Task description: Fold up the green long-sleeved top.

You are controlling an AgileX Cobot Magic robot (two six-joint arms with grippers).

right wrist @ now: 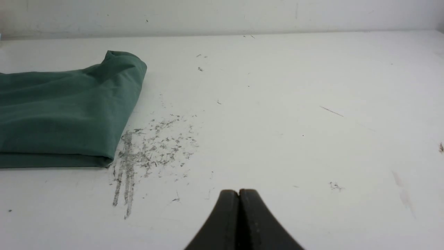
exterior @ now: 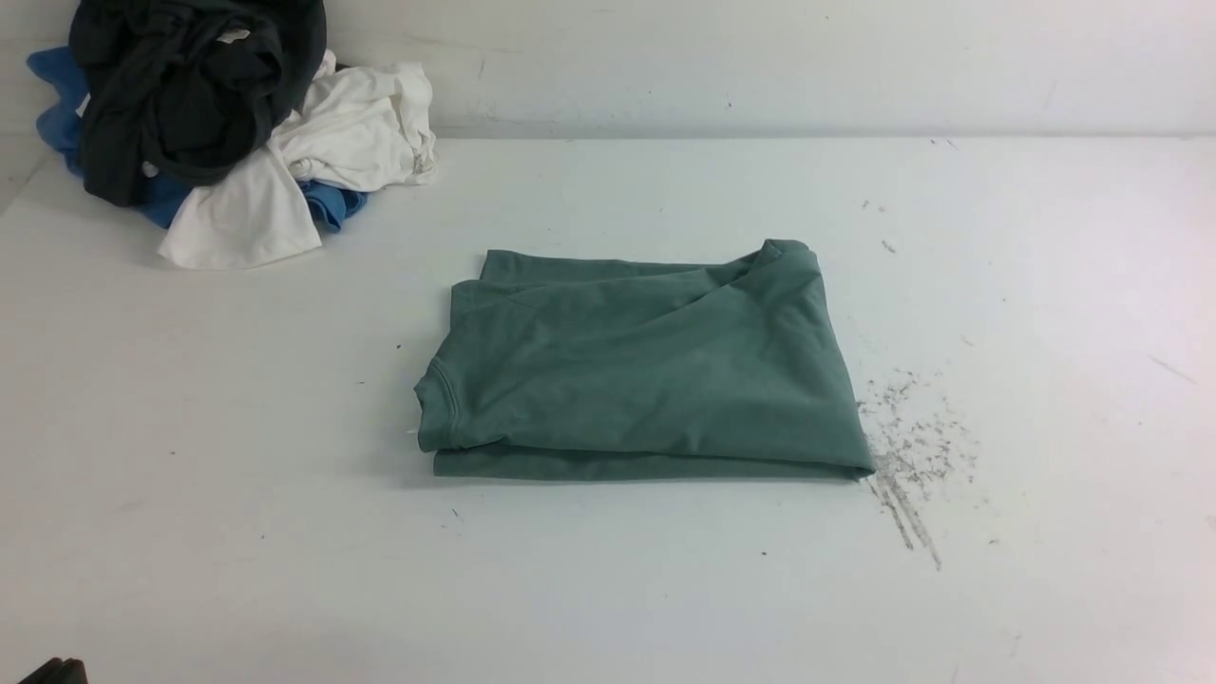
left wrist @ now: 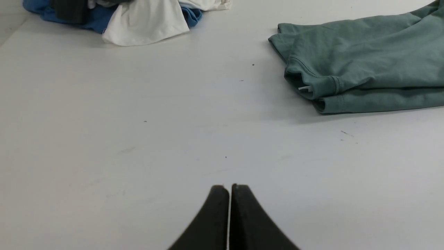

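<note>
You face a white table (exterior: pixel 190 456), scuffed with grey scratches (exterior: pixel 912 456) on its right side, meeting a plain white wall (exterior: pixel 760 57) under even, soft light.

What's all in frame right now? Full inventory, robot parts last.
green long-sleeved top: 1, sage green, folded flat at table centre
black garment: 1, black, top of the heap in the far left corner
white garment: at least 1, white, same heap, spilling toward the centre
blue garment: at least 1, blue, underneath the heap
scuff marks: 1 patch, grey, on the table beside the top's right edge
table: 1, white
left gripper: 1, black, shut, empty, above bare table
right gripper: 1, black, shut, empty, above bare table
</note>
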